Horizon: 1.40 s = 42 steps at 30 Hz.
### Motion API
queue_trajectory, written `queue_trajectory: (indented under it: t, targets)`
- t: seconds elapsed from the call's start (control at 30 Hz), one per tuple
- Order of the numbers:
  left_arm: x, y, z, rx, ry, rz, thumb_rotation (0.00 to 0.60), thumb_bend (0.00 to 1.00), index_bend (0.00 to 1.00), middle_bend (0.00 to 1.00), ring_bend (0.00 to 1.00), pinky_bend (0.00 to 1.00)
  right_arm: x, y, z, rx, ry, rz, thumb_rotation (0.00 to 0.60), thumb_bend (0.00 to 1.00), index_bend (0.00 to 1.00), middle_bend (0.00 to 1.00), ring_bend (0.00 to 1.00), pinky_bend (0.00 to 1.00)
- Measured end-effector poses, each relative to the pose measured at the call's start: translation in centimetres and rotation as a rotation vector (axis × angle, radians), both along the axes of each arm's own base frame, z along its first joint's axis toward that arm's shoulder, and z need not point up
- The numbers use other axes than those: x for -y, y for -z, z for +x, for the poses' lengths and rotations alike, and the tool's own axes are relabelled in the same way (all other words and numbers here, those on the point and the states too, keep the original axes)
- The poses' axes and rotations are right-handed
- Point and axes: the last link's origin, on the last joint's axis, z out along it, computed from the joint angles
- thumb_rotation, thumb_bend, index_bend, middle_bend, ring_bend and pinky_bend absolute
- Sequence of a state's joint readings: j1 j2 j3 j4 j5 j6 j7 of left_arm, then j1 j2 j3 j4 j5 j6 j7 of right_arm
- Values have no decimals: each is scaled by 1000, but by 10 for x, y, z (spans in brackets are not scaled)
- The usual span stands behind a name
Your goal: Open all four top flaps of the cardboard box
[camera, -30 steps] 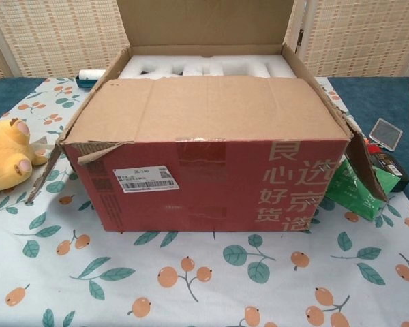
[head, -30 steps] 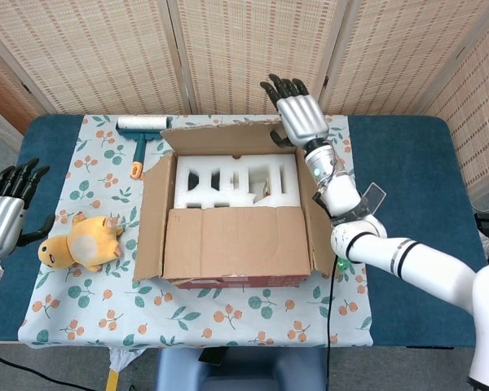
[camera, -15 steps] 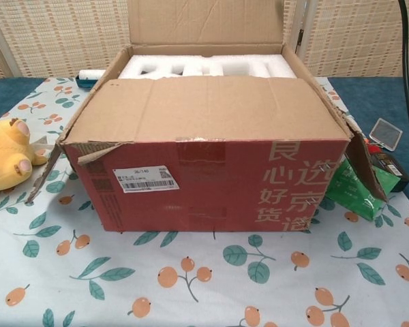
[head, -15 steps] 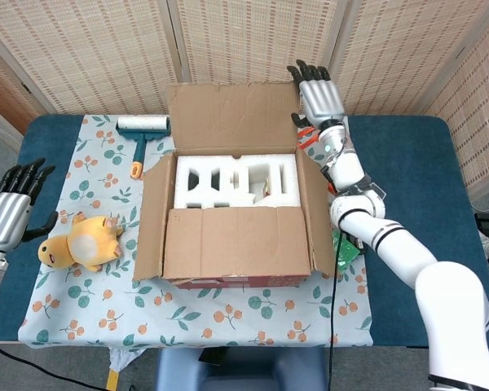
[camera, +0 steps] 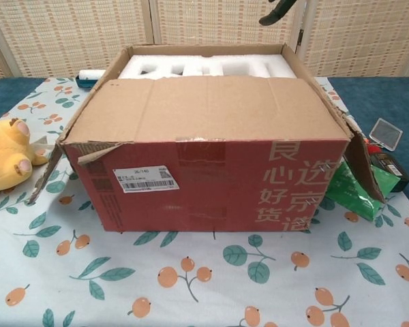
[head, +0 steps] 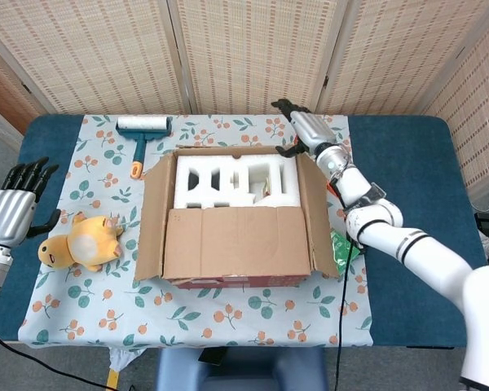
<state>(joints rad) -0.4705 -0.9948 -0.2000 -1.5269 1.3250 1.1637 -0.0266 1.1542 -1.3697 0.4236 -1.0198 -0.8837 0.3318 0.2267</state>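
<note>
The brown cardboard box (head: 232,216) was parked mid-table on the floral tablecloth (head: 65,305), near flap still shut. The right hand (head: 306,130) was held empty, fingers loose, behind it; the left hand (head: 15,213) was idle. That near flap probably needed lifting by its free edge.

This looks like a staged robot test area dressed as a home rather than a real room. Woven rattan folding screens (head: 253,49) stand along the far edge of the surface (head: 407,138), which is covered in dark blue with a leaf-and-berry printed tablecloth (head: 228,318) laid over its middle. Household odds lie about: a lint roller (head: 141,130) near the far left corner and a yellow plush toy (head: 80,243) toward the left edge.
</note>
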Motion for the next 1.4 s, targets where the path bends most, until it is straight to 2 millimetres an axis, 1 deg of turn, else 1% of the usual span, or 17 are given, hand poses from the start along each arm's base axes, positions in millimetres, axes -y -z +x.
queue_trajectory:
  t: [0.07,0.1,0.13,0.23,0.3,0.47,0.63,0.73,0.97,1.23,1.4]
  targets:
    - [0,1,1,-16,-1,8,600,464,0,0,0,0,-18,-6,5,59,6,73,600,415,0,0,0,30]
    - [0,2,1,-21,-2,10,600,464,0,0,0,0,-25,-10,6,89,16,102,600,414,0,0,0,64]
    - [-1,3,1,-25,-5,11,600,463,0,0,0,0,-33,-17,7,133,37,136,600,414,0,0,0,84]
    - [-2,6,3,-23,-8,0,600,464,0,0,0,0,-47,-32,2,257,120,202,600,414,0,0,0,184]
    - [-2,7,5,-15,-2,-9,600,464,0,0,0,0,-53,-34,-2,332,177,248,600,414,0,0,0,248]
    - [-2,9,8,-19,8,-15,600,464,0,0,0,0,-64,-30,-11,474,291,361,600,415,0,0,0,334]
    - [-2,9,6,-24,-8,-12,600,464,0,0,0,0,-70,-22,-12,571,322,439,600,415,0,0,0,353]
    - [-3,9,7,-26,-10,-12,600,464,0,0,0,0,-71,-15,-13,595,317,470,600,416,0,0,0,353]
    - [-4,8,4,-22,-24,-10,600,464,0,0,0,0,-78,3,-22,561,292,514,600,415,0,0,0,353]
    - [-4,6,1,-11,-33,-7,600,464,0,0,0,0,-91,14,-18,543,258,565,600,416,0,0,0,353]
    - [-3,5,1,-10,-32,-7,600,464,0,0,0,0,-98,16,-15,539,242,584,600,416,0,0,0,353]
